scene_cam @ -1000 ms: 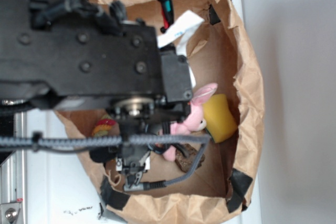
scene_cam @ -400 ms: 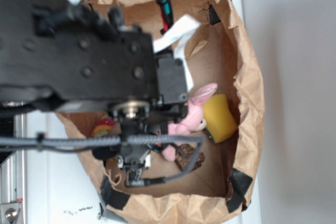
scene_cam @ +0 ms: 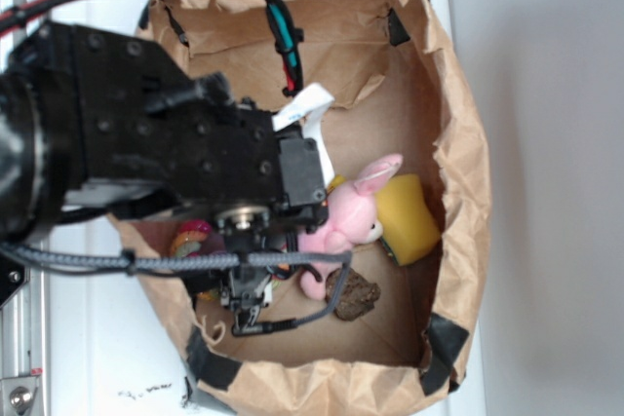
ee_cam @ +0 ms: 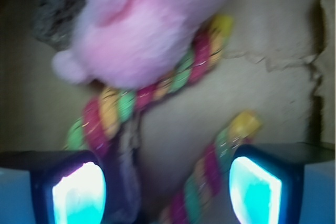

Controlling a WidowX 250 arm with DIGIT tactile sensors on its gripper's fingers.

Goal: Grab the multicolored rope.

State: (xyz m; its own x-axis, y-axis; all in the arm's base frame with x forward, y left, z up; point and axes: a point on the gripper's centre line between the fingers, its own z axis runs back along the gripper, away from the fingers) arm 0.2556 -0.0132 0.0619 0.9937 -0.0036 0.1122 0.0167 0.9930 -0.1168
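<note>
In the wrist view the end effector (ee_cam: 167,187) is spread wide, its two pads glowing at the lower left and lower right corners of the frame with nothing between them but bag floor and rope. The multicolored rope (ee_cam: 152,92) lies on the bottom of the brown paper bag (scene_cam: 458,143), one stretch running diagonally from the lower left up toward the upper right and passing under the pink bunny (ee_cam: 152,24) at the top of the frame. A second stretch slants up from the bottom centre toward the right pad (ee_cam: 256,188), so it sits just inside the gap, nearer the right pad than the left. Because this near stretch runs at a slant to the line between the pads, a straight descent looks likely to catch it. In the exterior view only a bit of the rope shows, left of centre beneath the black arm (scene_cam: 156,153).
</note>
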